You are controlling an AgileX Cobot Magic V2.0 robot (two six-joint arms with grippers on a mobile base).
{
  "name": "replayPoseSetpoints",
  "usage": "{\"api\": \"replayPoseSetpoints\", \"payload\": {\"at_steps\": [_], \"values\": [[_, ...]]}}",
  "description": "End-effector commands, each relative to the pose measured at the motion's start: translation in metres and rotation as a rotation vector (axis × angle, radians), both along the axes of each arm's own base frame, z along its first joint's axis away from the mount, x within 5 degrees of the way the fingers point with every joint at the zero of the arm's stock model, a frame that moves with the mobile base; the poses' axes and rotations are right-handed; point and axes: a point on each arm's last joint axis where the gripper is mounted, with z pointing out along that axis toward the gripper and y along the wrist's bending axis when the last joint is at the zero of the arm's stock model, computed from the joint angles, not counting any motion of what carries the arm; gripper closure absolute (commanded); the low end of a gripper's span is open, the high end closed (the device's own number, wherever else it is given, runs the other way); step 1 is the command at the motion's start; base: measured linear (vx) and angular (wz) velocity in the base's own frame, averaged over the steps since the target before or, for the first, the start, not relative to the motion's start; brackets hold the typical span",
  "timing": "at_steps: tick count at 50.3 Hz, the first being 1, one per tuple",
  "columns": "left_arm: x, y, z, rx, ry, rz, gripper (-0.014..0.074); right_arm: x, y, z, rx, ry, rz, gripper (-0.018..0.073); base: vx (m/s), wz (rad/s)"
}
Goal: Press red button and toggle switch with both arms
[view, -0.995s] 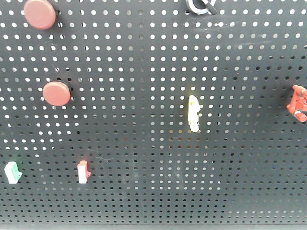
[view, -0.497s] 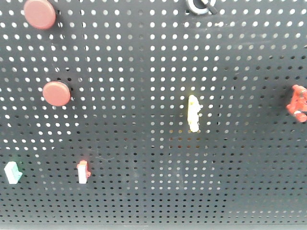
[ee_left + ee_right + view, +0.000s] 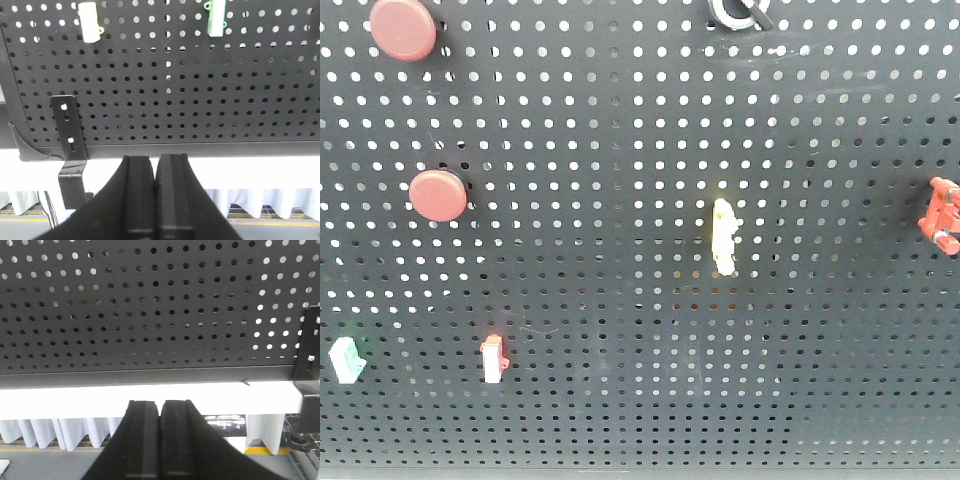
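Facing the pegboard [image 3: 200, 110] from below, left hand [image 3: 155, 172] and right hand [image 3: 161, 415] (both closed, empty).

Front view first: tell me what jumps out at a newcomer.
Two red buttons stand out against the dark pegboard: one at the top left corner, one below it. A pale yellow switch sits mid-board. In both wrist views, closed black fingers, left and right, point up at the board's lower edge.
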Motion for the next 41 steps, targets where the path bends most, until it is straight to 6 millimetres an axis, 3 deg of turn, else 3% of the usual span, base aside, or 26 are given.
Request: {"api": "replayPoseSetpoints", "payload": {"at_steps": [1, 41], "values": [[0.0021, -0.0001, -0.0020, -0.009, -0.043, -0.001, 0.0594, -0.0003, 0.0002, 0.0052, 0.004, -0.095, 0.004, 0.0563, 0.00, 0.00], [0.0021, -0.0001, -0.0020, -0.009, -0.043, -0.001, 0.0594, -0.0003, 0.0002, 0.0052, 0.004, -0.095, 0.004, 0.0563, 0.00, 0.00]]}}
